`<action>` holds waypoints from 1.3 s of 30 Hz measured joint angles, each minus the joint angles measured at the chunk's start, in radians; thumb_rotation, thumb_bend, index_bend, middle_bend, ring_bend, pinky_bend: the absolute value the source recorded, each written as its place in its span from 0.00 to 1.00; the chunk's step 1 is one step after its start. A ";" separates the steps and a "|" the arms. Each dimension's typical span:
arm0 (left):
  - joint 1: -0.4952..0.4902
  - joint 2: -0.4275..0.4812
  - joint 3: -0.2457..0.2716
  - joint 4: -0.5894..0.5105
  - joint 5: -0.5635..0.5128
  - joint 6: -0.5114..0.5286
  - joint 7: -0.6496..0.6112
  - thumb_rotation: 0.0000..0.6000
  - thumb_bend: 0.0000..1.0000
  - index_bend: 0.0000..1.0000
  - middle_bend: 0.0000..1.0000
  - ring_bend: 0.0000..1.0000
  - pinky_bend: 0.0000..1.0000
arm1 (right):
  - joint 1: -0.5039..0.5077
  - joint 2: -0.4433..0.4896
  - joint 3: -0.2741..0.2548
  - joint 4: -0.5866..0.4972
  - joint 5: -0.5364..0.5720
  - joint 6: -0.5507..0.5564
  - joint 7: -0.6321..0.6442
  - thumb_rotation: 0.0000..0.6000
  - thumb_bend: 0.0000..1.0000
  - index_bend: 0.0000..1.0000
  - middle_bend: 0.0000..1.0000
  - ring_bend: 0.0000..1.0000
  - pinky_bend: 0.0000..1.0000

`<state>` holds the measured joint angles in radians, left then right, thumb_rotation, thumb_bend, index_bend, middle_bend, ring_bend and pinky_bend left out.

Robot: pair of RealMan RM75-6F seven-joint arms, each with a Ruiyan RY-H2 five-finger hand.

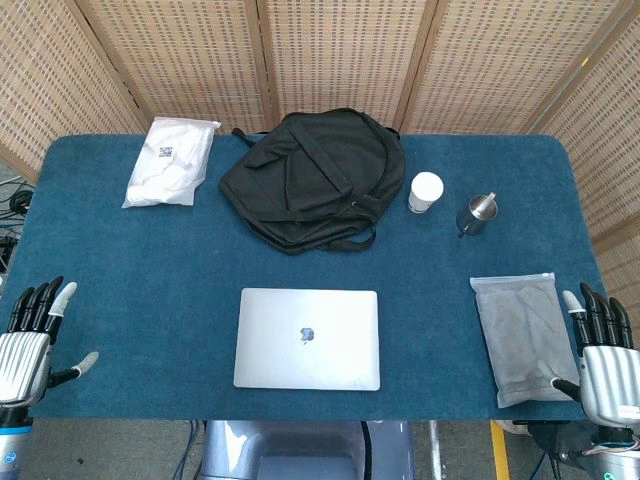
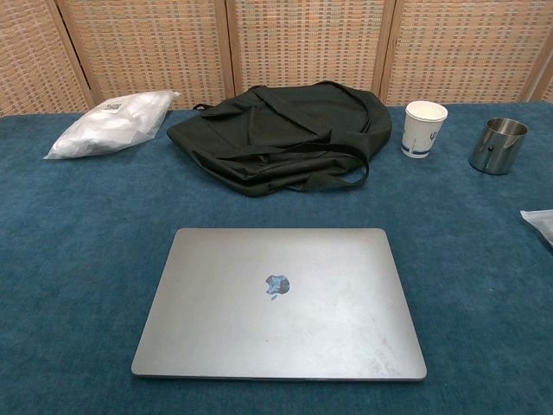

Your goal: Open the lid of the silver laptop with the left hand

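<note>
Laptop [image 1: 307, 338]: silver, lid closed flat, logo facing up; lies near the front edge of the table [image 1: 120, 270], roughly centred between the two hands, touched by neither.
Left hand [image 1: 30, 340]: at the table's front left corner, palm down, fingers spread and pointing away from the robot, thumb out to the side toward the laptop; holds nothing. Well apart from the laptop. Seen in the head view only.
Right hand [image 1: 603, 355]: at the front right corner, fingers apart and extended, holding nothing; just beside the grey pouch. Head view only.
Grey pouch [image 1: 522, 337]: flat plastic-wrapped packet on the right side of the table, between the laptop and the right hand; only its corner shows at the right edge of the chest view.
Backpack [image 1: 312, 178]: black, slumped flat behind the laptop, straps loose on top.
White bag [image 1: 172, 162]: sealed packet with a printed label, at the back left, near the backpack.
Paper cup [image 1: 425, 192]: white, upright, just right of the backpack.
Steel cup [image 1: 477, 213]: small, metal, upright, right of the paper cup and apart from it.
Table: covered in blue carpet-like cloth; woven screen panels [image 1: 340, 50] stand behind it.
</note>
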<state>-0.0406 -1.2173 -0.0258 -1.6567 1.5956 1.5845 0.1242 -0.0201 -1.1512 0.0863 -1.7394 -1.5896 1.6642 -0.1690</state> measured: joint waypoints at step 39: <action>-0.415 -0.293 0.027 0.073 0.355 -0.465 0.056 1.00 0.00 0.00 0.00 0.00 0.00 | 0.001 0.020 0.013 0.007 0.046 -0.021 0.067 1.00 0.00 0.00 0.00 0.00 0.00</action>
<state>-0.4557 -1.5104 0.0007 -1.5837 1.9508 1.1194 0.1799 -0.0188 -1.1311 0.0994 -1.7321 -1.5434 1.6429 -0.1021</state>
